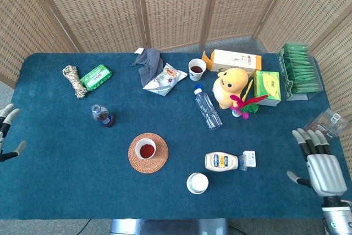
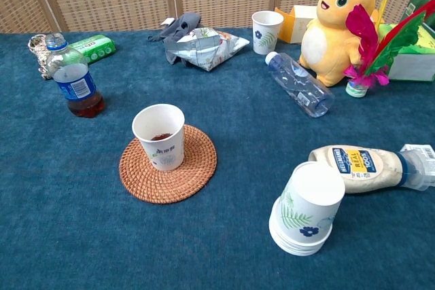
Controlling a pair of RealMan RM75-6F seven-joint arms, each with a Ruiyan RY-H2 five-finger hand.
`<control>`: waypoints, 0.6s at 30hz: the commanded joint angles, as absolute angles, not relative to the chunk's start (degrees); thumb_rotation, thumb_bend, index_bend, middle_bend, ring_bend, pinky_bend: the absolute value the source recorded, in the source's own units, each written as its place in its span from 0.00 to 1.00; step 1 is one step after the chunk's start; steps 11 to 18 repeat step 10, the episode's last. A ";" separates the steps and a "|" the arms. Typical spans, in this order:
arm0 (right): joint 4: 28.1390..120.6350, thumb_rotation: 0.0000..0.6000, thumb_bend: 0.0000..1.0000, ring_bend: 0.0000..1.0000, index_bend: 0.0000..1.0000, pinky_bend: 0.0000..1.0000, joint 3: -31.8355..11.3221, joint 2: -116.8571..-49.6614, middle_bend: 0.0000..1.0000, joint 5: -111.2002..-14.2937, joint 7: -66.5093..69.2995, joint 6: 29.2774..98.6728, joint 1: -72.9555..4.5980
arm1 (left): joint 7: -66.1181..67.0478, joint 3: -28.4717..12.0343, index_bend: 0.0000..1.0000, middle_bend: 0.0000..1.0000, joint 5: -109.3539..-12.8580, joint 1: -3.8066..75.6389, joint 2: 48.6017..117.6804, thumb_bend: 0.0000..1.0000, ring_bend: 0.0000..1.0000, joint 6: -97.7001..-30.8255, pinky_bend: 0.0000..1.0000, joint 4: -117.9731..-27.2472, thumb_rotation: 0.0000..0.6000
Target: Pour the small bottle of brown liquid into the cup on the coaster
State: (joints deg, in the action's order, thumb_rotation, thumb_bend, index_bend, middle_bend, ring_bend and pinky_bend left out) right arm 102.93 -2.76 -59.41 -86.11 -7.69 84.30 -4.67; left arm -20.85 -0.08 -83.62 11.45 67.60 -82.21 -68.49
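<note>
The small bottle (image 1: pixel 102 115) (image 2: pixel 71 78) stands upright on the blue table with a little brown liquid at its bottom and nothing touching it. A white paper cup (image 1: pixel 146 149) (image 2: pixel 160 136) holding brown liquid sits on the round woven coaster (image 1: pixel 148 153) (image 2: pixel 194 168), to the bottle's right and nearer the front edge. My left hand (image 1: pixel 5 134) is open at the far left edge of the head view, well away from the bottle. My right hand (image 1: pixel 319 160) is open, fingers spread, at the front right corner. Neither hand shows in the chest view.
An upturned stack of cups (image 2: pixel 304 208) and a lying mayonnaise bottle (image 2: pixel 367 167) are at front right. A clear water bottle (image 2: pixel 299 92) lies mid-table. Yellow plush toy (image 2: pixel 340 25), another cup (image 2: pixel 266 31), snack bag (image 2: pixel 204 47), grey cloth (image 1: pixel 147 63), rope (image 1: pixel 73 80) and boxes (image 1: pixel 297 70) line the back.
</note>
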 commanded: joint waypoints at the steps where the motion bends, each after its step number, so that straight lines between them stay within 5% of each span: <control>1: 102.60 1.00 0.00 0.00 0.00 0.00 -4.11 -60.12 0.00 -83.78 -9.10 84.75 -4.55 | -19.60 -0.03 0.00 0.00 -84.24 10.29 66.22 0.39 0.00 -83.83 0.00 -69.82 1.00; 18: 102.23 1.00 0.00 0.00 0.00 0.00 -4.91 -60.74 0.00 -82.30 -9.88 84.14 -5.02 | -19.16 0.39 0.00 0.00 -84.89 9.35 64.22 0.39 0.00 -82.85 0.00 -72.68 1.00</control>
